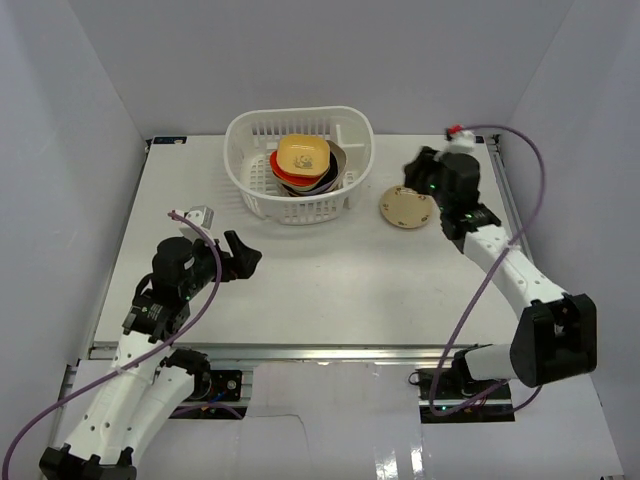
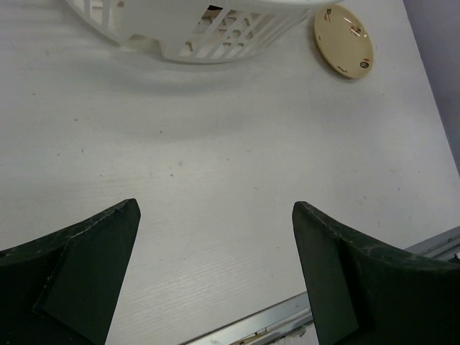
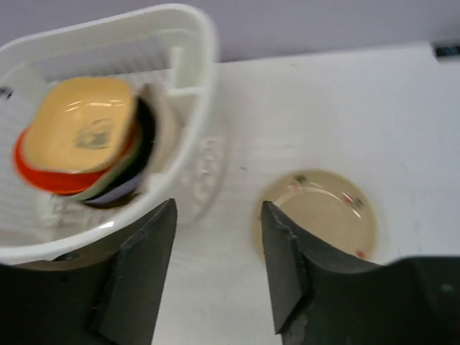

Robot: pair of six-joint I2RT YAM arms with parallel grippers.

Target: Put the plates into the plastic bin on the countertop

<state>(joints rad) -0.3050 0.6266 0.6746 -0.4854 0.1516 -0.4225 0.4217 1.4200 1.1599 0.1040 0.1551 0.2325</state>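
My right wrist sees the stacked plates point(image 3: 79, 133) in the bin point(image 3: 192, 50) — my left doesn't; both jaws spread, beige plate point(image 3: 323, 215) just beyond the right ones.

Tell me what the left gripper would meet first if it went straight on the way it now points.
Probably the bare countertop, short of the plastic bin, though depth is unclear.

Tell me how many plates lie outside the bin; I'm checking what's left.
1: the beige round plate on the countertop, right of the plastic bin, near the right gripper. No other shows, though some could be hidden.
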